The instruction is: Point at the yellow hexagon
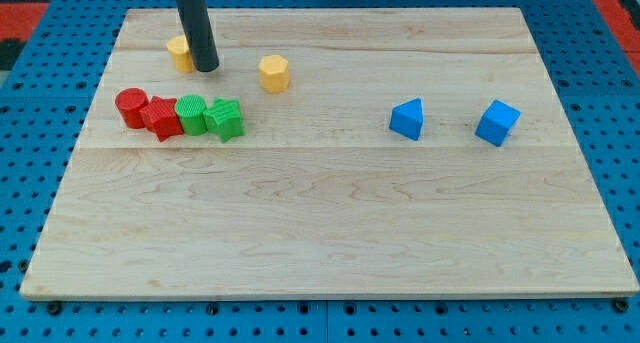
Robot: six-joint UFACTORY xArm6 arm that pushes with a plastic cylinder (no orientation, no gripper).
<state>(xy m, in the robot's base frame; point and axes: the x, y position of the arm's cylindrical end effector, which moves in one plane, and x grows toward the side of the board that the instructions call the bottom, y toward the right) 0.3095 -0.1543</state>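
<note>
The yellow hexagon (273, 72) stands on the wooden board (330, 233) at the upper left of the view. My tip (207, 68) is at the end of the dark rod, about a block's width to the left of the hexagon and apart from it. A second yellow block (180, 53), partly hidden by the rod, sits just left of the tip and seems to touch it; its shape is unclear.
Below the tip lies a tight row: a red cylinder (131, 107), a red star-like block (160, 117), a green block (191, 114) and a green star-like block (225, 119). At the right are a blue triangular block (407, 119) and a blue cube (497, 122).
</note>
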